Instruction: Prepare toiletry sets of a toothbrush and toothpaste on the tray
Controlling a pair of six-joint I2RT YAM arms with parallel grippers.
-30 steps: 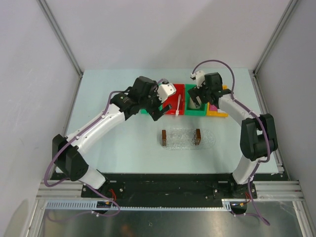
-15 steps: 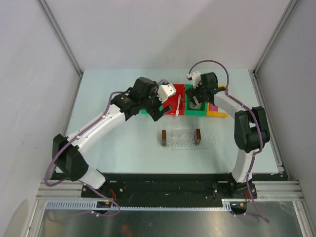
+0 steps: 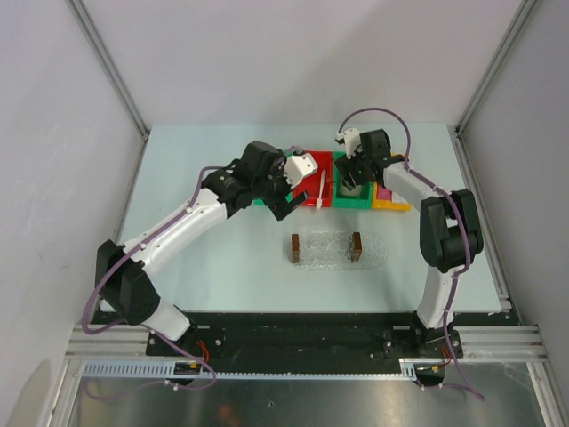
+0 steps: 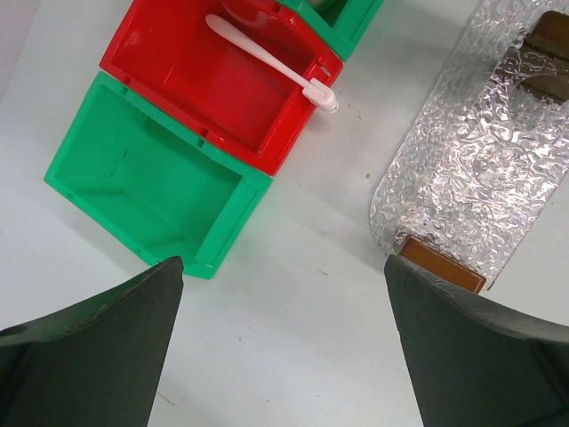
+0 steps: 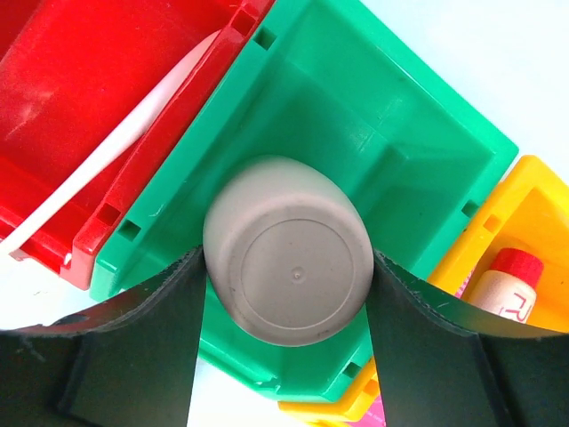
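Observation:
A white toothbrush [image 3: 317,189] [image 4: 267,60] [image 5: 98,169] lies slanted in the red bin [image 3: 324,163], its head over the near rim. A magenta toothpaste [image 3: 384,192] shows in the yellow bin [image 5: 533,213], beside my right arm. The clear bumpy tray [image 3: 324,251] [image 4: 480,178] with brown end blocks lies in front of the bins. My left gripper [image 3: 286,203] [image 4: 284,356] hangs open over bare table between the left green bin and the tray. My right gripper [image 3: 353,182] [image 5: 286,294] is shut on the beige cup [image 5: 289,253], both fingers against its sides, inside the middle green bin [image 5: 400,133].
An empty green bin [image 4: 142,178] stands left of the red one, all bins side by side at the back. A red-capped tube [image 5: 502,280] lies in the yellow bin. Grey walls and metal frame posts enclose the table.
The right gripper's jaws have closed in on the beige cup, and the right arm has shifted slightly toward the bins. The left arm has barely moved.

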